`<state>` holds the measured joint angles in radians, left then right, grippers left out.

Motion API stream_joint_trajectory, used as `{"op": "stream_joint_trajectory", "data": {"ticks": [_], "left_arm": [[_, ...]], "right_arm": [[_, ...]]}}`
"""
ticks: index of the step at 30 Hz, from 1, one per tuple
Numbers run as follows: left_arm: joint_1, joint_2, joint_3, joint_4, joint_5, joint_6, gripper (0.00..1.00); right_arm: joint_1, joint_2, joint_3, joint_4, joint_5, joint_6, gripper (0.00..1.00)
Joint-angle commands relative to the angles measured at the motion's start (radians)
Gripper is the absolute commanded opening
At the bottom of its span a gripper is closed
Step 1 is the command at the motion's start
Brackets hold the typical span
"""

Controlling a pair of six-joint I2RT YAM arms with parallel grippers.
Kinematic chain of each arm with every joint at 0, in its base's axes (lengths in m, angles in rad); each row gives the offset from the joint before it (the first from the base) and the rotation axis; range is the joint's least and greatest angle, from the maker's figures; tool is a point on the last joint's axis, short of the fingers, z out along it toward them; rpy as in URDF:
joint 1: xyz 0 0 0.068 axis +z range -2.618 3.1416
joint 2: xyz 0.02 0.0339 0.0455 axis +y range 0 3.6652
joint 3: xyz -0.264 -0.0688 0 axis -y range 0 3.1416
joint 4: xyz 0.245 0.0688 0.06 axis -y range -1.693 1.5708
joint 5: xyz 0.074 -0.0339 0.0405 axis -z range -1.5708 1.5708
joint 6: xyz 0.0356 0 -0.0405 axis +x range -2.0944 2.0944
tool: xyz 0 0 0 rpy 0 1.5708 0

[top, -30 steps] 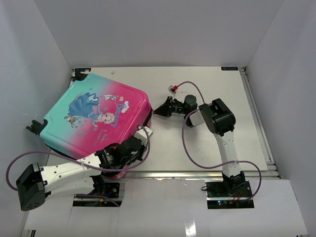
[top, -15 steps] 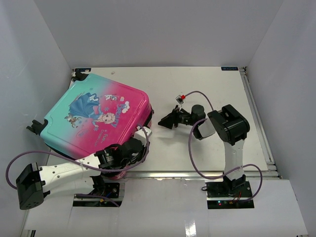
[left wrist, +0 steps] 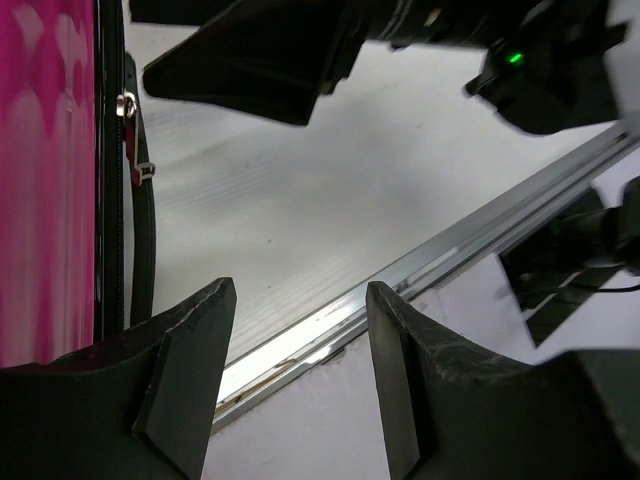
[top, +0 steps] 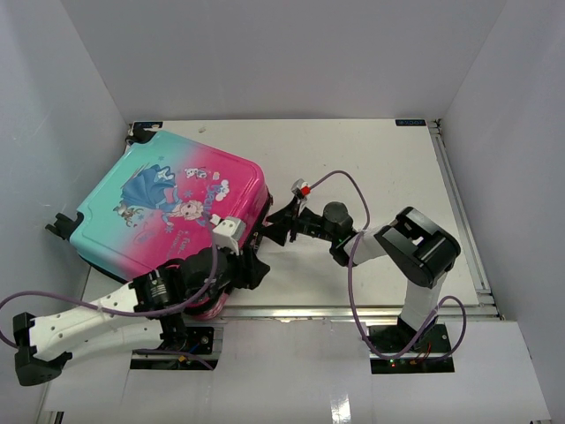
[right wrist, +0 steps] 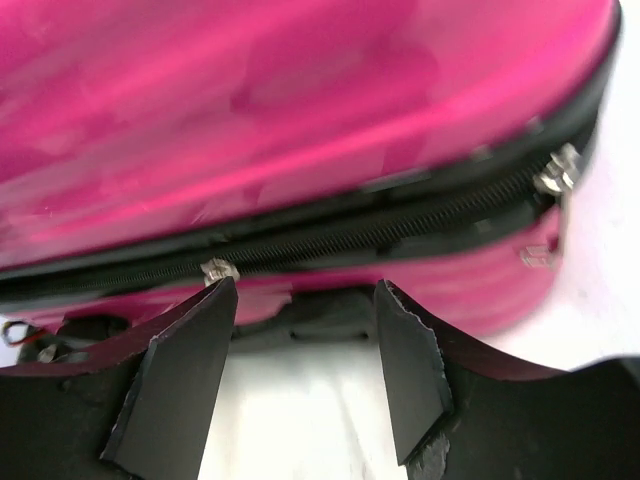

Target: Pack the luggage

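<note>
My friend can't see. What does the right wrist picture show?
The pink side of the luggage fills the top, with its black zipper running across. Below, the right gripper points at it, open and holding nothing, over the white table.

A white table (top: 388, 168) fills the bay, closed in by a plain pale back wall (top: 282, 53), a left wall (top: 44, 132) and a right wall (top: 521, 177), all bare. A silver metal rail (top: 353, 311) runs along the table's near edge and a second rail (top: 459, 203) along its right side. In front of the near one lies a glossy white ledge (top: 309, 389) catching a dull reflection. The light is even and soft, with only faint shadows on the table.
</note>
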<state>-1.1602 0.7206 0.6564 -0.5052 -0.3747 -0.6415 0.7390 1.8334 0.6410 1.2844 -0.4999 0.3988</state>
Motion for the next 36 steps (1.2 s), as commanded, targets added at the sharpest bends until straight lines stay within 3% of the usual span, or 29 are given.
{"op": "stream_joint_trajectory", "data": {"ticks": [1,12,18,23,36], "left_arm": [[0.028,-0.128,0.002,-0.121,-0.131,-0.058,0.67],[0.028,-0.102,0.003,-0.118,-0.144,-0.04,0.67],[0.028,-0.112,0.006,-0.122,-0.153,-0.039,0.67],[0.028,-0.138,0.007,-0.127,-0.171,-0.056,0.67],[0.028,-0.118,0.014,-0.132,-0.191,-0.077,0.67]], "right_arm": [[0.069,-0.018,0.077,-0.058,0.123,-0.086,0.64],[0.142,0.041,0.085,-0.005,0.145,-0.088,0.63],[0.16,0.003,0.03,0.035,0.159,-0.093,0.68],[0.173,-0.01,0.02,0.004,0.197,-0.107,0.72],[0.2,0.042,0.06,-0.016,0.249,-0.125,0.72]]}}
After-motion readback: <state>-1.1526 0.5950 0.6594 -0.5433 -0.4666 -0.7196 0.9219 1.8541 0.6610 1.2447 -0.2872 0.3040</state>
